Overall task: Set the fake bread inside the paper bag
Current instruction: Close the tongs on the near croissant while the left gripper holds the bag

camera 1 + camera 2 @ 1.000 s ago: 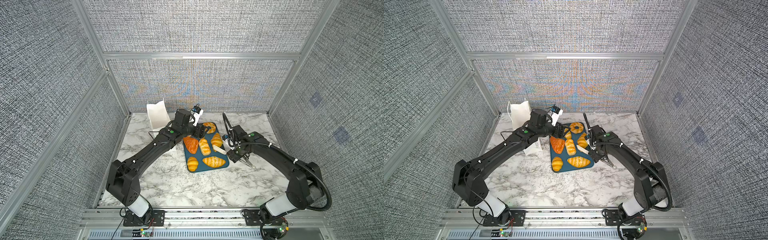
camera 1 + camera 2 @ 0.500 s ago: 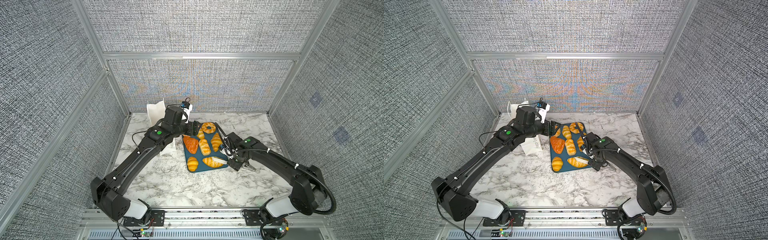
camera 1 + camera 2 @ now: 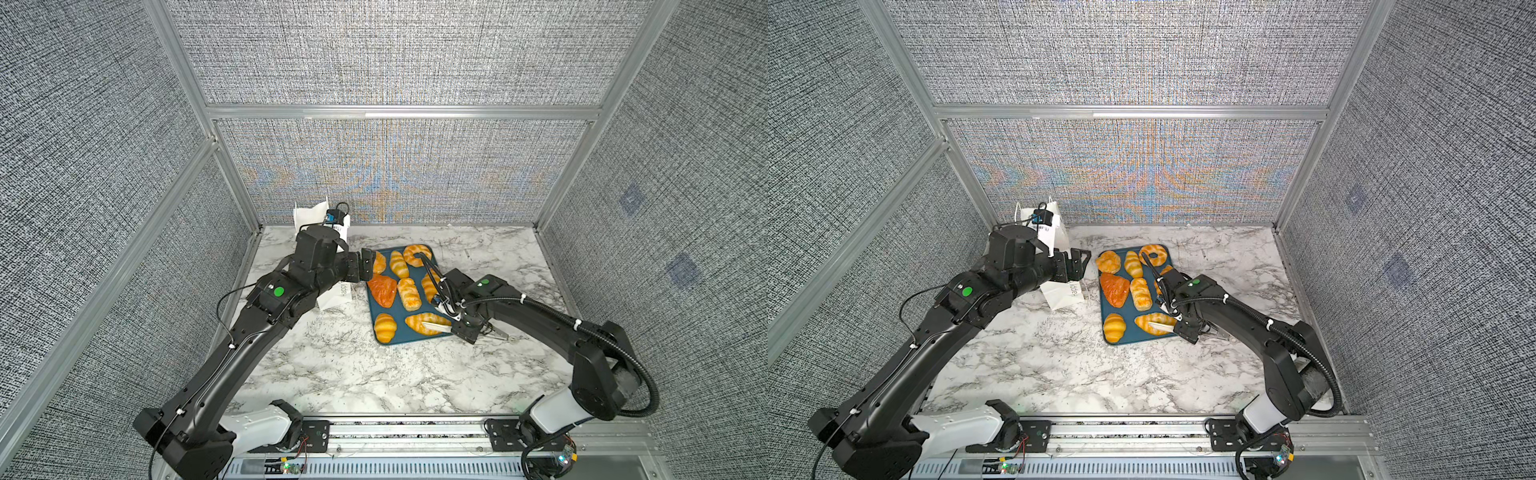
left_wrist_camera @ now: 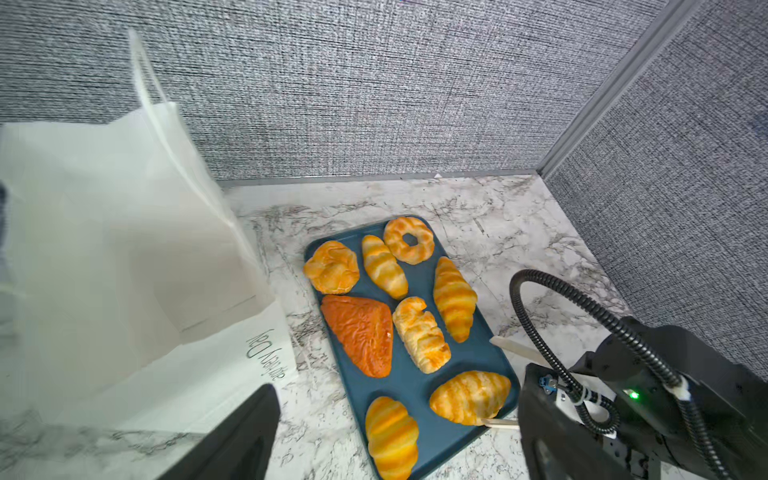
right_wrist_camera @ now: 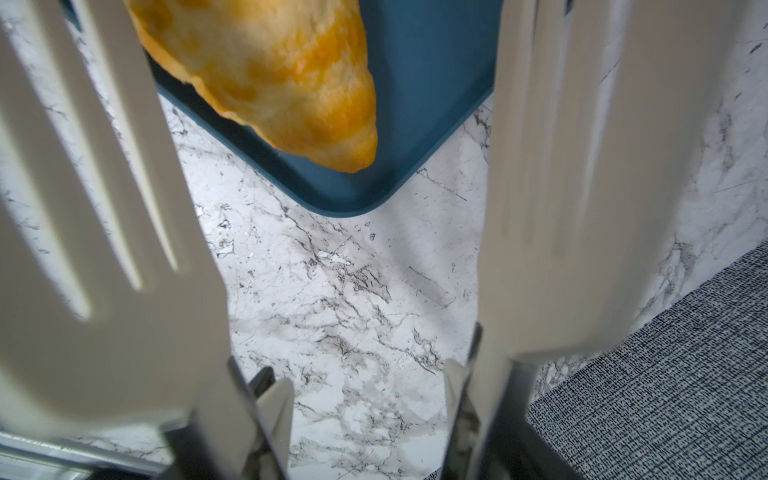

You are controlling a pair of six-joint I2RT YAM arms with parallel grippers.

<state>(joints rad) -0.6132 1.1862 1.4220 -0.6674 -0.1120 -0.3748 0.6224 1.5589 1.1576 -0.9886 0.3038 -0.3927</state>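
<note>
All eight pieces of bread (image 4: 419, 332) lie on the dark blue tray (image 4: 411, 386); none is in the paper bag (image 4: 124, 249). The tray sits flat on the marble counter (image 3: 332, 374), toward its back. The white bag stands just to the left of the tray, near the back left corner in both top views (image 3: 1054, 230). The left arm covers much of it, but the left wrist view shows that it is upright.

The left gripper (image 3: 1081, 264) hangs above the counter between the bag and the tray's far left corner and points toward the tray. Its jaws look spread with nothing between them, and the left wrist view shows both of them.

The right gripper (image 3: 461, 328) is low at the near right corner of the tray. Its jaws pinch the handle end of white slotted tongs (image 5: 104, 249). The tong arms are apart and reach over the tray corner, one on each side of the tip of a croissant (image 5: 282, 70). This is the near right piece on the tray (image 3: 426, 324). The arms are not pressed against it in the right wrist view.
</note>
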